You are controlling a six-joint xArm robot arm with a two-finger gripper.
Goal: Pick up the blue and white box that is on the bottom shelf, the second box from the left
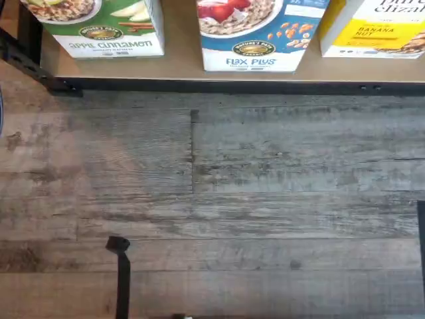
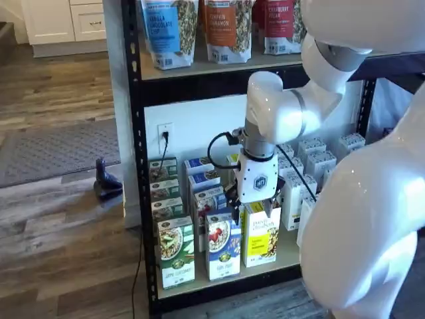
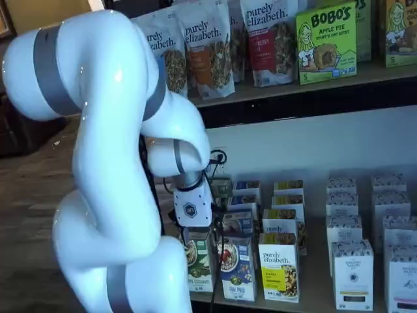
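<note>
The blue and white box (image 1: 255,33) stands upright at the front of the bottom shelf (image 1: 179,70), between a green-and-white carton (image 1: 109,26) and a yellow carton (image 1: 378,30). Both shelf views show the blue and white box (image 2: 222,244) (image 3: 238,267) heading its row. My gripper (image 2: 234,201) hangs in front of the rack just above the top of this box, apart from it and holding nothing, with its jaws open. Its white body (image 3: 191,210) sits above the front cartons, and the dark fingers below it are hard to make out.
Rows of cartons run back behind the front three, and white boxes (image 3: 355,264) fill the shelf's right side. The upper shelf (image 2: 219,66) with granola bags (image 2: 169,30) lies above my gripper. A black post (image 2: 136,173) edges the rack on the left. Grey plank floor (image 1: 212,199) lies below.
</note>
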